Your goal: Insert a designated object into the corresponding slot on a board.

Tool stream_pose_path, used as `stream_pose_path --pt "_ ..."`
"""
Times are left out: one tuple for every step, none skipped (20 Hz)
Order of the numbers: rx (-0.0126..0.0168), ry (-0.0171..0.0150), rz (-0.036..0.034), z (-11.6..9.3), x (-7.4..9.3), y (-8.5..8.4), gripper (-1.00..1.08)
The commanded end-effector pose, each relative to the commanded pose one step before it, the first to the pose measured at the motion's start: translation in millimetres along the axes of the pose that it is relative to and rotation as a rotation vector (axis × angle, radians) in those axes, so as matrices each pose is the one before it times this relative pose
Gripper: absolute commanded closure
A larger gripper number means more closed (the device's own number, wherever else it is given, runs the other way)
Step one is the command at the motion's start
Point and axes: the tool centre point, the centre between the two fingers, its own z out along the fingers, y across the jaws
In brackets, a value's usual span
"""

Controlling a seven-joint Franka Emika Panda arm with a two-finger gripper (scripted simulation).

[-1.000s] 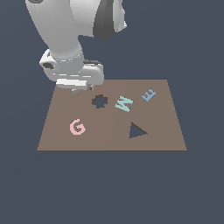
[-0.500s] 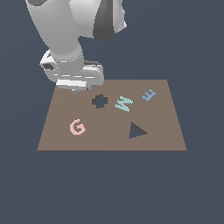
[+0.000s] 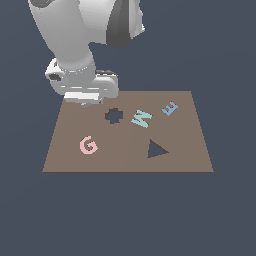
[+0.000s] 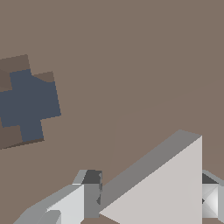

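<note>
Over the far corner of the large flat brown board (image 3: pixel 125 160), near its dark cross-shaped hole (image 3: pixel 114 116): gripper (image 4: pixel 144 205) pinching the pale grey-white triangular piece (image 4: pixel 166 192); risk, piece twisting, jamming at the well-apart dark navy triangular slot (image 3: pixel 156 149).

So the arm (image 3: pixel 75 35) comes in from the top of the exterior view, big white links with a dark joint band, bending down to a wrist that sits low over the far corner on the exterior view's left. The gripper (image 4: pixel 148 203) points straight down, and most of it is hidden under the hand housing from outside. In the wrist view you can see both grey fingers (image 4: pixel 85 199), one each side, closed against the pale triangular piece (image 4: pixel 166 188) sitting between them.
</note>
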Motion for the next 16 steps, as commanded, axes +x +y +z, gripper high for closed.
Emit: stream_pose_path --pt "-0.00006 0.00078 -0.02361 -0.18 4.25 -0.37 1.08" --pt "-0.00004 0.00002 -0.01316 -0.08 2.22 0.07 1.08" --pt "-0.00005 0.00002 -0.01495 -0.09 2.53 0.07 1.08" --pt "-0.00005 0.00002 -0.01679 -0.10 2.84 0.07 1.08" --pt "-0.00006 0.00003 -0.01863 -0.11 3.15 0.07 1.08" --pt "-0.00006 0.00003 -0.02050 -0.13 3.47 0.07 1.08" --pt "-0.00006 0.00004 -0.02239 -0.14 3.79 0.07 1.08" --pt "-0.00007 0.00004 -0.02430 -0.15 4.11 0.07 1.08" --pt "-0.00007 0.00004 -0.02623 -0.16 4.44 0.07 1.08" --pt "-0.00007 0.00005 -0.02821 -0.17 4.78 0.06 1.08" --pt "-0.00007 0.00005 -0.03020 -0.18 5.13 0.06 1.08" --pt "-0.00007 0.00006 -0.03222 -0.20 5.47 0.05 1.08" --pt "-0.00008 0.00007 -0.03427 -0.21 5.83 0.04 1.08" --pt "-0.00008 0.00007 -0.03634 -0.22 6.19 0.03 1.08" --pt "-0.00008 0.00008 -0.03844 -0.23 6.55 0.01 1.08" --pt "-0.00008 0.00008 -0.04056 -0.24 6.92 -0.01 1.08"
